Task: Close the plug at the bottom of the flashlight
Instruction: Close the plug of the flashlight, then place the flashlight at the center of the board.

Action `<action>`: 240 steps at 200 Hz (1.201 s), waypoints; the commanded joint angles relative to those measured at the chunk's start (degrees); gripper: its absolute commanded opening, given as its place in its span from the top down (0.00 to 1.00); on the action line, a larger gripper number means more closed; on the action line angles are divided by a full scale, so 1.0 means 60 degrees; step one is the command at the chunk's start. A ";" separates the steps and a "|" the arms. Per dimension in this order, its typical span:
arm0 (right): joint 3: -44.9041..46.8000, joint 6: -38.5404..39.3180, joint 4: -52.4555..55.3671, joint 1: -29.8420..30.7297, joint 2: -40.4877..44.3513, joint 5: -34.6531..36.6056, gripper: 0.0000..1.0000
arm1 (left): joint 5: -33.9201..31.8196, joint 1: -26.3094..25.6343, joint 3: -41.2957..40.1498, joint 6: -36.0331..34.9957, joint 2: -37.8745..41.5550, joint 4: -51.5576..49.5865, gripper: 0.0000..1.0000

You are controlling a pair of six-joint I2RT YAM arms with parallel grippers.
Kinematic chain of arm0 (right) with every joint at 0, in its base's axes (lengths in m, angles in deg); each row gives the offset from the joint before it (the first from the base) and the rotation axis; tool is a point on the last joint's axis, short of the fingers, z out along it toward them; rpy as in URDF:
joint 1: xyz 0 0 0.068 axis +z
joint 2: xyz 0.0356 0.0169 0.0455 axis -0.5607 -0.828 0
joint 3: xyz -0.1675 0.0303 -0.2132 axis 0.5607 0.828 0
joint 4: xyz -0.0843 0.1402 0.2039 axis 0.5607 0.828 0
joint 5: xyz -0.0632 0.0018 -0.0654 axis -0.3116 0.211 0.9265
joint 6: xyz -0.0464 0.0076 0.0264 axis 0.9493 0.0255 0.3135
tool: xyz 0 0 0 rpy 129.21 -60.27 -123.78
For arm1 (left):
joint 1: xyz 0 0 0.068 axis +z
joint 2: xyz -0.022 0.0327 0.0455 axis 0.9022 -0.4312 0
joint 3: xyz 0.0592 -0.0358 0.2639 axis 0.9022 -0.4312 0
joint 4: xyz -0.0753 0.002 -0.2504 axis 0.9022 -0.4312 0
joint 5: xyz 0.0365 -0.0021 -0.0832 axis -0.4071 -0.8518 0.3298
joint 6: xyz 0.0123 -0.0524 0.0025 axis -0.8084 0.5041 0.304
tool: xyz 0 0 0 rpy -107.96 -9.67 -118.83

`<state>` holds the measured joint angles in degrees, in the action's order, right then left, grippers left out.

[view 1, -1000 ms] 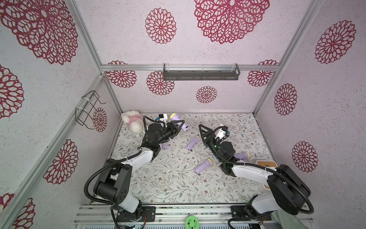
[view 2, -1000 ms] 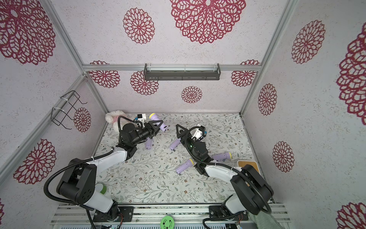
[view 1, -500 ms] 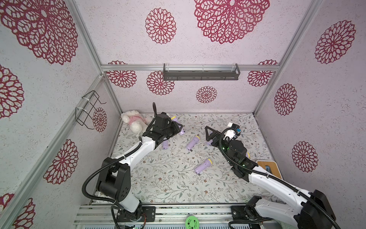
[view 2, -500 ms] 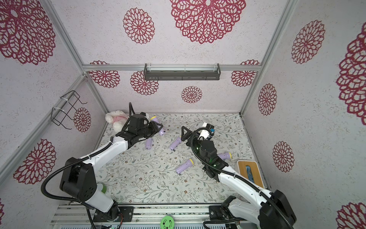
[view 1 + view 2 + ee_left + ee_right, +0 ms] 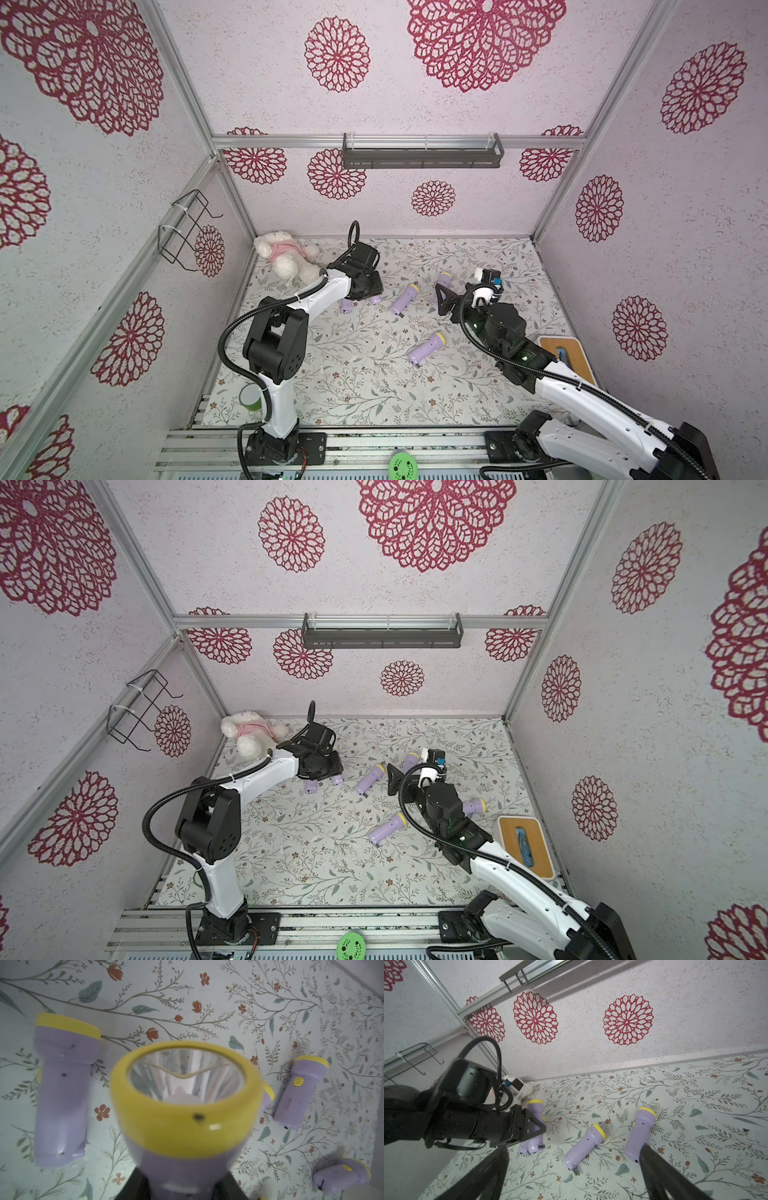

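Note:
My left gripper (image 5: 182, 1191) is shut on the purple body of a yellow-headed flashlight (image 5: 182, 1105), held low over the table at the back left (image 5: 376, 299). In the right wrist view its bottom end (image 5: 538, 1146) sticks out below the black fingers. A second flashlight (image 5: 584, 1145) lies on the floral table with its metal plug (image 5: 576, 1172) sticking out of the bottom. My right gripper (image 5: 574, 1147) hangs open and empty above it, seen in a top view (image 5: 446, 301). More flashlights lie around (image 5: 426, 349) (image 5: 444, 279) (image 5: 473, 806).
A white plush toy (image 5: 286, 257) lies in the back left corner. A wooden tray (image 5: 525, 845) with a blue item sits at the right edge. A green tape roll (image 5: 250, 399) stands front left. A wire basket (image 5: 187, 232) and a dark shelf (image 5: 422, 151) hang on the walls.
Both grippers were raised and close together at the centre. The left has come down to the table at the back left with its flashlight. The right has drawn away and opened wide.

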<state>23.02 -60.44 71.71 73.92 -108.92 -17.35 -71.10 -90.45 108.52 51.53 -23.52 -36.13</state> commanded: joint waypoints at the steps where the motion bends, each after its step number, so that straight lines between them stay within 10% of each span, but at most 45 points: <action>1: 0.0275 0.0628 -0.0624 -0.0031 0.0001 -0.0410 0.01 | -0.0795 -0.0032 0.0616 -0.0556 -0.0608 -0.0726 1.00; 240: 0.1311 0.0363 -0.2124 -0.0014 -0.0143 -0.0849 0.01 | -0.1093 0.0123 0.2688 -0.1829 -0.3083 -0.2782 1.00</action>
<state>30.97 -58.58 61.35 73.89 -109.79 -21.89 -78.03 -90.06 124.00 41.54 -40.26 -50.53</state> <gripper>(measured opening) 0.989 0.388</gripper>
